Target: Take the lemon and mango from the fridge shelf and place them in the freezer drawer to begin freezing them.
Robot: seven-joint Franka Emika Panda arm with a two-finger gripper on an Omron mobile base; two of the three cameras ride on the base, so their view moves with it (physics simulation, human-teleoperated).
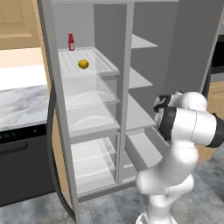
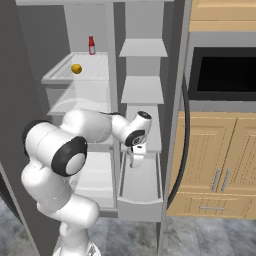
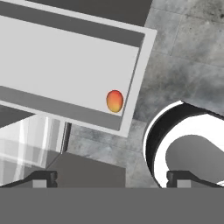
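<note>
The gripper (image 2: pixel 136 162) hangs over the freezer drawer (image 2: pixel 141 187) with its fingers wide apart, holding nothing. The mango (image 3: pixel 114 101) lies in the drawer, near a corner. The lemon (image 1: pixel 83 64) sits on the fridge shelf (image 1: pixel 94 61) up high, with a red bottle (image 1: pixel 71 41) behind it.
</note>
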